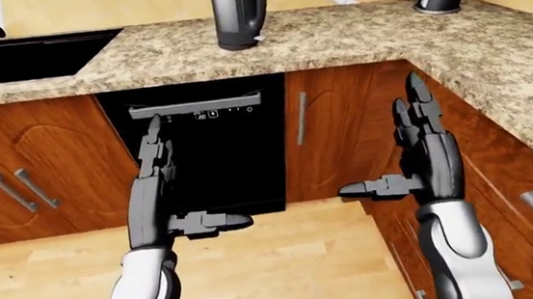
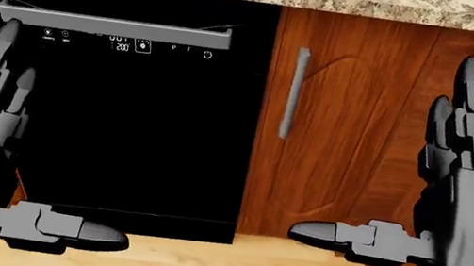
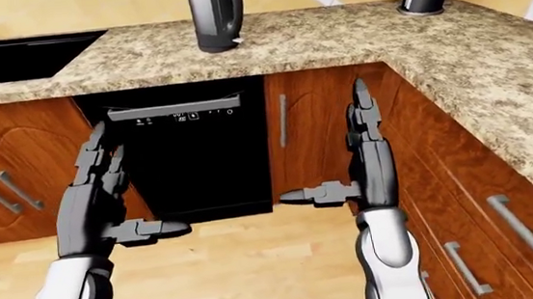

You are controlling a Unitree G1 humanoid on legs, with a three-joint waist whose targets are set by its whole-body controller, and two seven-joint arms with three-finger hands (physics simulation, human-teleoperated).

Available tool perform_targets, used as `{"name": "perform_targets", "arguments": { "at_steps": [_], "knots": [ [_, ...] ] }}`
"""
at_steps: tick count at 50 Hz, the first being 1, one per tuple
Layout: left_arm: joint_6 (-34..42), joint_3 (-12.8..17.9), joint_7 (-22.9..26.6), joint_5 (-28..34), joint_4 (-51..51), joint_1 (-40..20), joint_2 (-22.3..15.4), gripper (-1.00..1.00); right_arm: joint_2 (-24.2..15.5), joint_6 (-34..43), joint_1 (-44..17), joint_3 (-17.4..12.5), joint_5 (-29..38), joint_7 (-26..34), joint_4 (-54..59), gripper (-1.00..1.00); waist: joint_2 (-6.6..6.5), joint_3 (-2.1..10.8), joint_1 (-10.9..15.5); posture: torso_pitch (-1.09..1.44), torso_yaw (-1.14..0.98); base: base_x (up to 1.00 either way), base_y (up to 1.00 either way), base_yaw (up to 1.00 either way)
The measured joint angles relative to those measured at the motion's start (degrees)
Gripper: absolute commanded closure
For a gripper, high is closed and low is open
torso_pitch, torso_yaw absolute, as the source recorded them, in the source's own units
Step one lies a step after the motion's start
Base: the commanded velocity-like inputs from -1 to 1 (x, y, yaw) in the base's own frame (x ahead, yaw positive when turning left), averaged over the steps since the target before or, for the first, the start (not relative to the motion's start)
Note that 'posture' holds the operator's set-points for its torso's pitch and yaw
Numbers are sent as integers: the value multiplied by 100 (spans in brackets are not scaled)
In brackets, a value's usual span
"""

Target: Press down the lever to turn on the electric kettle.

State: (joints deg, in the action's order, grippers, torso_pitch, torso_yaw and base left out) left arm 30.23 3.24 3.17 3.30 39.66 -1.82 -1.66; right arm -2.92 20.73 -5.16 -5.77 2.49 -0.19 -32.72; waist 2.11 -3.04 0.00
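On the far speckled stone counter [image 1: 334,38], left of the middle, stands the tall dark grey electric kettle [image 1: 238,10], upright, with a small pale lever [image 1: 259,40] low on its right side. Nearer, the robot's left hand [image 1: 160,202] is up, fingers straight and spread, holding nothing. The right hand [image 1: 422,161] is just the same, wide open and empty. Both are well apart from the kettle. This looks like the approach step. Next, a hand must reach the lever and push down.
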Motion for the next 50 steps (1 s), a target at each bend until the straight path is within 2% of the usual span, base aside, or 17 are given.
{"name": "perform_targets", "arguments": {
  "at_steps": [4, 8, 10, 13, 16, 20, 23, 25, 27, 29, 33, 36, 37, 41, 47, 49, 50],
  "knots": [
    [108, 15, 49, -38, 10, -84, -29, -100, 5, 58, -6, -20, 19, -45, 52, -100, -60, 66, -8, 0, 0, 26, 0, 0],
    [116, 27, 28, -21, 152, -133, -35, -100, 10, 43, -21, 38, 10, -30, -56, -100, -354, 29, -49, 0, 0, 26, 0, 0],
    [155, 23, 26, -19, 202, -162, -37, -100, 9, 23, -45, 41, -4, -18, -76, -100, -595, 70, -62, 0, 0, 26, 0, 0],
    [206, 106, -2, 17, 96, -120, -72, -100, 62, 57, -6, 158, -33, 24, 24, -100, -552, 7, 68, 0, 0, 26, 0, 0],
    [310, 128, -23, 43, 83, -152, -76, -100, 49, 101, -1, 148, -43, 44, 58, -100, -477, 47, 96, 0, 0, 26, 0, 0],
    [275, 85, -23, 40, 164, -218, -75, -100, 33, 42, -37, 92, -30, 27, -36, -100, -182, 30, 130, 0, 0, 26, 0, 0],
    [252, 82, -21, 41, 180, -266, -82, -100, 26, -2, -55, 94, -41, 35, -97, -100, 138, 104, 123, 0, 0, 26, 0, 0],
    [270, 0, -1, 28, 136, -222, -33, -100, -11, -12, -26, 12, -40, 30, -13, -100, 38, 55, 31, 0, 0, 26, 0, 0],
    [305, -39, 38, 5, 72, -187, -42, -100, -7, 32, 31, -40, -16, -2, 68, -100, 75, 58, -17, 0, 0, 26, 0, 0],
    [278, 7, 46, -5, 53, -168, -40, -100, -9, 71, 27, -28, 5, -12, 56, -100, -7, 65, -28, 0, 0, 26, 0, 0],
    [240, 53, 26, 3, 151, -177, -45, -100, 0, 55, 5, 38, 32, 4, -76, -100, -306, 5, -57, 0, 0, 26, 0, 0],
    [211, 47, 19, 6, 222, -185, -49, -100, -3, 59, -37, 48, 49, 13, -108, -100, -649, 85, -74, 0, 0, 26, 0, 0],
    [212, 80, 16, 10, 191, -179, -82, -100, 44, 54, -37, 86, 53, 17, -74, -100, -587, 75, -18, 0, 0, 27, 0, 0],
    [277, 148, -24, 45, 130, -96, -67, -100, 37, 144, 1, 168, 66, 60, 57, -100, -582, 91, 83, 0, 0, 27, 0, 0],
    [161, 104, -25, 33, 134, -113, -56, -100, 31, 166, -67, 124, 117, 41, -137, -100, -141, 82, 151, 0, 0, 26, 0, 0],
    [113, 89, -37, 39, 84, -126, -55, -100, 36, 161, -88, 147, 117, 51, -160, -100, 80, 123, 154, 0, 0, 25, 0, 0],
    [100, 56, -31, 32, 55, -133, -19, -100, 6, 157, -91, 125, 114, 56, -141, -100, 70, 124, 99, 0, 0, 26, 0, 0]
  ]
}}
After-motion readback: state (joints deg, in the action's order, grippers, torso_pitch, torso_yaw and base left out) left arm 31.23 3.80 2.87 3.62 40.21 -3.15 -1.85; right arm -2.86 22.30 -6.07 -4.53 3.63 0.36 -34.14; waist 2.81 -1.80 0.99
